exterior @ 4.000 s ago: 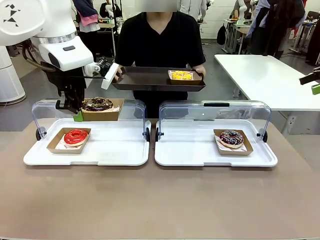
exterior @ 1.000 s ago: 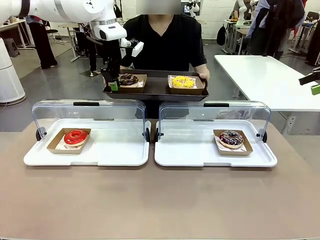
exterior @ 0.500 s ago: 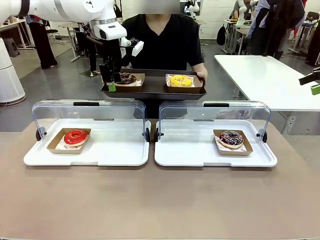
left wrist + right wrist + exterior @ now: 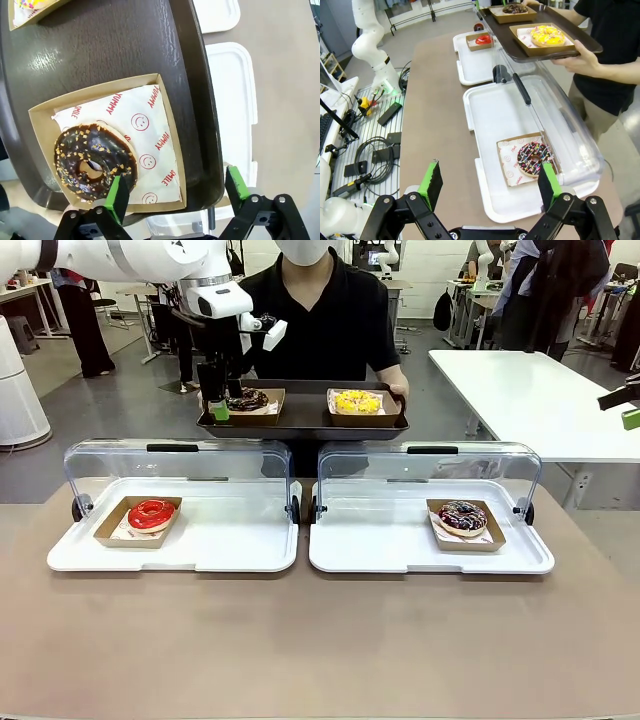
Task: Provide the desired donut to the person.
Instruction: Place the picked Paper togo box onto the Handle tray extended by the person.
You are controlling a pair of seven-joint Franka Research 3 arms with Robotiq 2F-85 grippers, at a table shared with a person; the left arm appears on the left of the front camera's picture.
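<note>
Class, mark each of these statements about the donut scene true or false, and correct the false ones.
1. The chocolate donut lies in its paper box on the dark tray that the person holds. True.
2. The left gripper is shut on that box. False: its jaws stand open just above the box.
3. The red donut sits in the left white display case. True.
4. The yellow donut sits in the right display case. False: it is on the tray; that case holds the sprinkled donut.
5. The right gripper holds a donut. False: it is open with nothing in it.
</note>
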